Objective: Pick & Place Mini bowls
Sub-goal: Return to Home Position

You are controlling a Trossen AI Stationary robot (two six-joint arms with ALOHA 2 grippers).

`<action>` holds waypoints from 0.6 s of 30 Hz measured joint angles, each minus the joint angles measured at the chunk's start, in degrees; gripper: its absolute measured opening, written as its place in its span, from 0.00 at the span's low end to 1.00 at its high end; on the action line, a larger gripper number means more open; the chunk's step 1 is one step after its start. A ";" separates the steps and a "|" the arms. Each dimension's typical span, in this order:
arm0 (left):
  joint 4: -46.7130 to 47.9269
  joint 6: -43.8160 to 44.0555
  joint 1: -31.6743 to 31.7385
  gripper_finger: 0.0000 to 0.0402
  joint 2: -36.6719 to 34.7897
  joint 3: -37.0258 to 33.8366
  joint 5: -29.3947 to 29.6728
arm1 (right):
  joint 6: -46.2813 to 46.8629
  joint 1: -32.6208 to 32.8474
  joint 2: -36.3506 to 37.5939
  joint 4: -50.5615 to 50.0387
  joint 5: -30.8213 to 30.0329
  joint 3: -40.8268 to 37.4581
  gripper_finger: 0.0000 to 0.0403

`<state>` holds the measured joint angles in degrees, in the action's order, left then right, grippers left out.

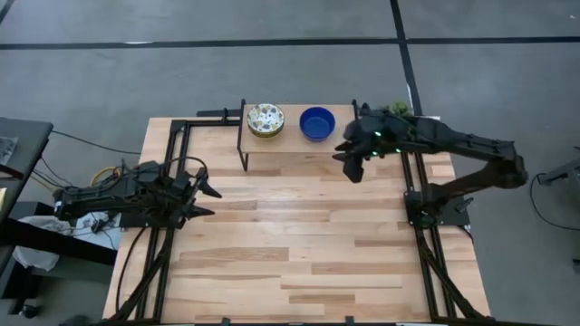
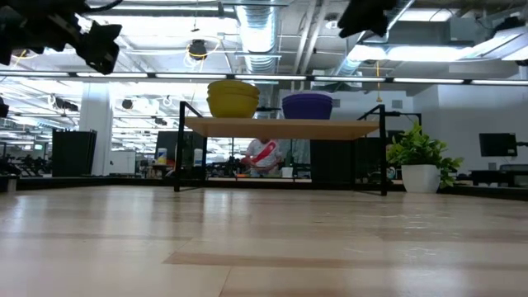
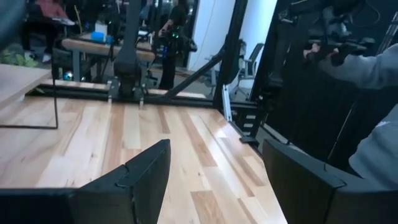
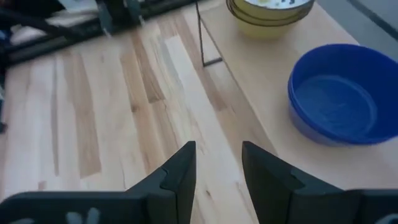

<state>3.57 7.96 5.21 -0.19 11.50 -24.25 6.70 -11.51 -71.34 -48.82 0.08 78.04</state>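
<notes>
A stack of cream bowls with a speckled floral inside (image 1: 265, 119) and a glossy blue bowl (image 1: 317, 123) stand side by side on a raised wooden shelf (image 1: 290, 145) at the table's far edge. In the low view the stack (image 2: 233, 97) shows yellow outer walls, with the blue bowl (image 2: 307, 106) to its right. My right gripper (image 1: 347, 163) hovers open, just right of and nearer than the blue bowl (image 4: 342, 93), with nothing between its fingers (image 4: 217, 168). My left gripper (image 1: 214, 203) waits open at the table's left side (image 3: 214, 174).
The shelf stands on thin black metal legs (image 4: 202, 37). Black frame rails (image 1: 426, 226) run along both sides of the table. A potted plant (image 2: 421, 161) stands near the table's far right corner. A person's sleeve (image 3: 373, 68) shows past the table edge.
</notes>
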 joint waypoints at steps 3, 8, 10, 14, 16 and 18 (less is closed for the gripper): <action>0.42 -0.03 0.00 0.63 0.67 0.43 0.25 | 2.88 0.85 5.92 5.74 -0.05 -7.36 0.29; 0.28 -0.37 0.00 0.63 0.16 0.44 0.53 | 7.16 2.62 15.35 17.63 -0.42 -19.72 0.29; 0.31 -0.53 0.00 0.63 0.18 0.44 0.56 | 8.73 3.21 18.53 20.76 -0.44 -24.37 0.29; 0.28 -0.66 0.00 0.63 0.16 0.44 0.63 | 12.48 4.62 23.99 27.36 -1.00 -32.90 0.29; 0.28 -0.67 0.00 0.63 0.16 0.44 0.63 | 14.20 5.39 26.50 30.44 -2.77 -36.53 0.29; 0.27 -0.67 0.00 0.63 0.16 0.44 0.61 | 15.81 6.27 28.80 33.09 -4.91 -39.63 0.29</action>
<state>3.85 7.29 5.21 -0.03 11.94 -23.64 22.51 -5.24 -42.55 -15.73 -4.83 38.40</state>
